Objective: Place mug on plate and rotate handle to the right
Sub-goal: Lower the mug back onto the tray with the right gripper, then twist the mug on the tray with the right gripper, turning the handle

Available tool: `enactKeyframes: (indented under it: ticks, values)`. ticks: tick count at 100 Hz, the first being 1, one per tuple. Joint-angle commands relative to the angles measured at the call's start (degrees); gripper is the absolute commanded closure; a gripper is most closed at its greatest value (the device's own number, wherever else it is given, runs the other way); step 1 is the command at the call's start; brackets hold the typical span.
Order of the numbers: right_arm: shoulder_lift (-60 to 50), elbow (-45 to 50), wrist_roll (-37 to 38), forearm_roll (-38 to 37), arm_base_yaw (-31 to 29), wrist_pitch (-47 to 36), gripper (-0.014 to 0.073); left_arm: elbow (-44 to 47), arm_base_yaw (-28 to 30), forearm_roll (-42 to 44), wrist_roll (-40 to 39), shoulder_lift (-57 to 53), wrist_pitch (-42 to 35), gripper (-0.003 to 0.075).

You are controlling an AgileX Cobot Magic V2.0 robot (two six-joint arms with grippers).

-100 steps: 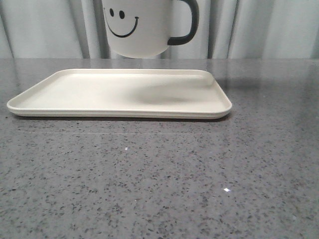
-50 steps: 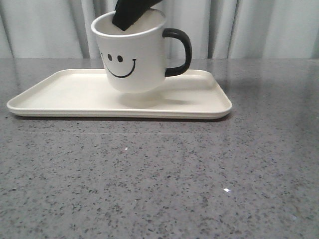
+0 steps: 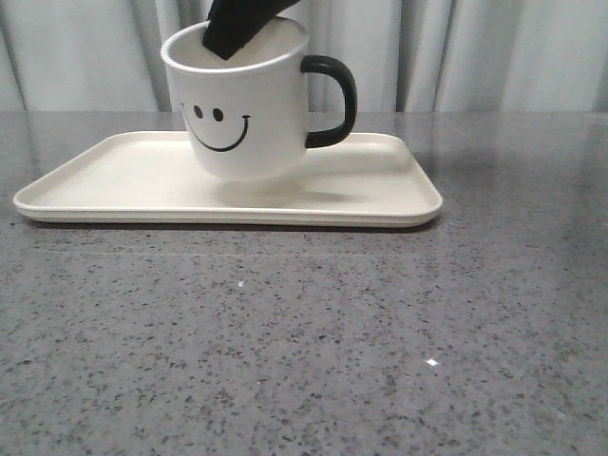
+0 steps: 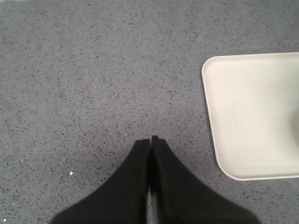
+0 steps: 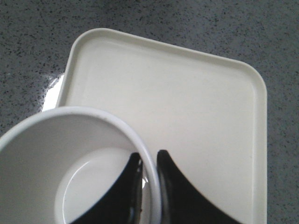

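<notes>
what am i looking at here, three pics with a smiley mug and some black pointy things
These are three cameras on a two-armed robot at one moment. The front camera looks across a grey speckled table. On it lies a cream plate, and over the plate is the mug, its handle pointing right. The other two cameras sit on the wrists. The black shapes are each arm's tool. The right tool pinches the mug's rim, one finger inside, one outside. The left tool is shut, holding nothing, over bare table beside the plate.
</notes>
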Motion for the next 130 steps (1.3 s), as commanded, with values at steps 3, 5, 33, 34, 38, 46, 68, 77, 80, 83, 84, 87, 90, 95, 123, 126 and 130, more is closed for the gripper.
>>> enactKeyframes:
  ticks: [3,5,33,34,38,46,68,77,80,83,84,87,90,95,123,126,130]
  values:
    - [-3.5,-1.6,-1.0,2.4,0.7,5.2,0.0708,-1.1,0.1,-0.8,-0.1,-0.9,-3.0,0.074]
    - [-3.4,-1.6,-1.0,2.3,0.7,5.2,0.0708,-1.1,0.1,-0.8,-0.1,-0.9,-3.0,0.074]
    - [-2.5,-1.4,-1.0,2.2,0.9,5.2,0.0708,-1.1,0.1,-0.8,-0.1,-0.9,-3.0,0.074]
    - [-2.5,-1.4,-1.0,2.2,0.9,5.2,0.0708,-1.1,0.1,-0.8,-0.1,-0.9,-3.0,0.074]
    - [-2.3,-1.3,-1.0,2.2,0.9,5.2,0.0708,-1.1,0.1,-0.8,-0.1,-0.9,-3.0,0.074]
    - [-2.3,-1.2,-1.0,2.2,0.9,5.2,0.0708,-1.1,0.1,-0.8,-0.1,-0.9,-3.0,0.074]
    - [-2.3,0.1,-1.0,2.2,0.9,5.2,0.0708,-1.1,0.1,-0.8,0.0,-0.9,-3.0,0.074]
    - [-2.3,1.0,-1.0,2.2,0.9,5.2,0.0708,-1.1,0.1,-0.8,0.0,-0.9,-3.0,0.074]
    - [-2.3,1.2,-1.0,2.2,0.9,5.2,0.0708,-1.1,0.1,-0.8,0.0,-0.9,-3.0,0.074]
    - [-2.3,1.2,-1.0,2.2,0.9,5.2,0.0708,-1.1,0.1,-0.8,0.0,-0.9,-3.0,0.074]
    - [-2.2,1.2,-1.0,2.2,0.9,5.2,0.0708,-1.1,0.1,-0.8,0.0,-0.9,-3.0,0.074]
    - [-2.2,1.2,-1.0,2.2,0.9,5.2,0.0708,-1.1,0.1,-0.8,0.0,-0.9,-3.0,0.074]
    - [-2.2,1.2,-1.0,2.2,0.9,5.2,0.0708,-1.1,0.1,-0.8,0.1,-0.9,-3.0,0.074]
    - [-2.2,1.2,-1.0,2.2,0.9,5.2,0.0708,-1.1,0.1,-0.8,0.3,-0.9,-3.0,0.074]
    - [-2.2,1.2,-1.0,2.2,0.9,5.1,0.0708,-1.1,0.1,-0.8,0.3,-0.9,-3.0,0.074]
    - [-2.2,1.2,-1.0,2.2,0.9,5.1,0.0708,-1.1,0.1,-0.8,0.3,-0.9,-3.0,0.074]
    - [-2.2,1.2,-1.0,2.2,0.9,5.1,0.0708,-1.1,0.1,-0.8,0.3,-0.9,-3.0,0.074]
